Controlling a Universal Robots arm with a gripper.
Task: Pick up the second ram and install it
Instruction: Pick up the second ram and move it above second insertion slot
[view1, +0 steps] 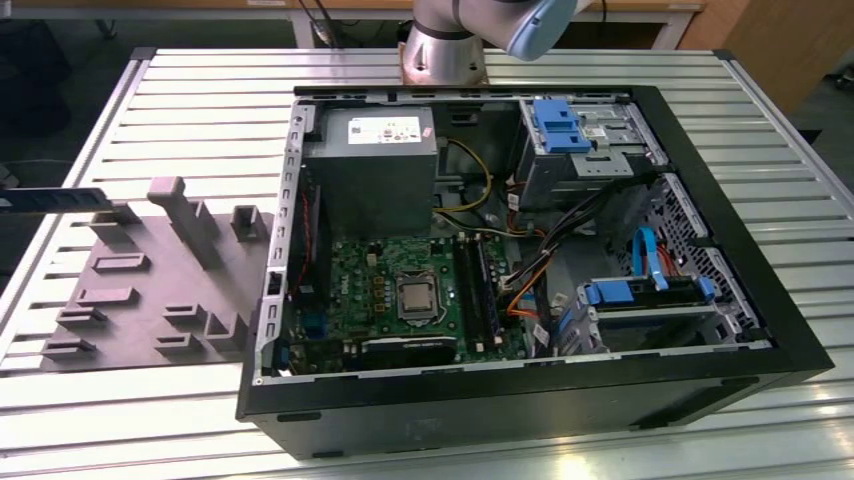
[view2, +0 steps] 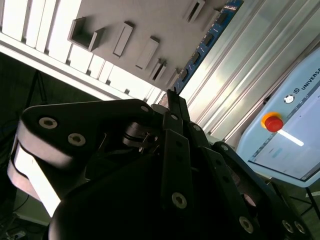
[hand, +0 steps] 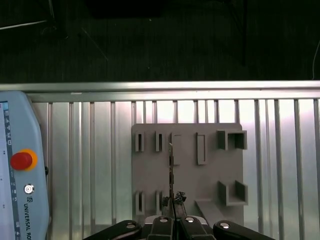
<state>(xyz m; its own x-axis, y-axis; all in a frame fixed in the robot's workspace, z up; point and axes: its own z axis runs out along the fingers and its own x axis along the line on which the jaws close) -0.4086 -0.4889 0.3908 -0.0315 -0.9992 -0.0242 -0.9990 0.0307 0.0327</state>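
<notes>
- Black tower computer case (view1: 534, 400) lies open on the slatted aluminium table (view1: 160, 420). A green motherboard (view1: 400, 290) with long black slots (view1: 477, 285) lies on its floor.
- Grey plastic holder (view1: 147, 290) sits on the table just beside the case, at the exterior view's left.
- Second ram (view1: 54, 197) hangs over the holder's far end. In the first wrist view it shows edge-on (hand: 171, 170) above the holder's pockets.
- End effector (hand: 172, 205) is clamped narrow around the middle of the second ram (view2: 205, 46), and the strip runs out past the fingertips.
- Teach pendant (hand: 20, 175) lies on the table near the holder.
- Arm's base (view1: 441, 50) stands at the far edge, behind the case.
</notes>
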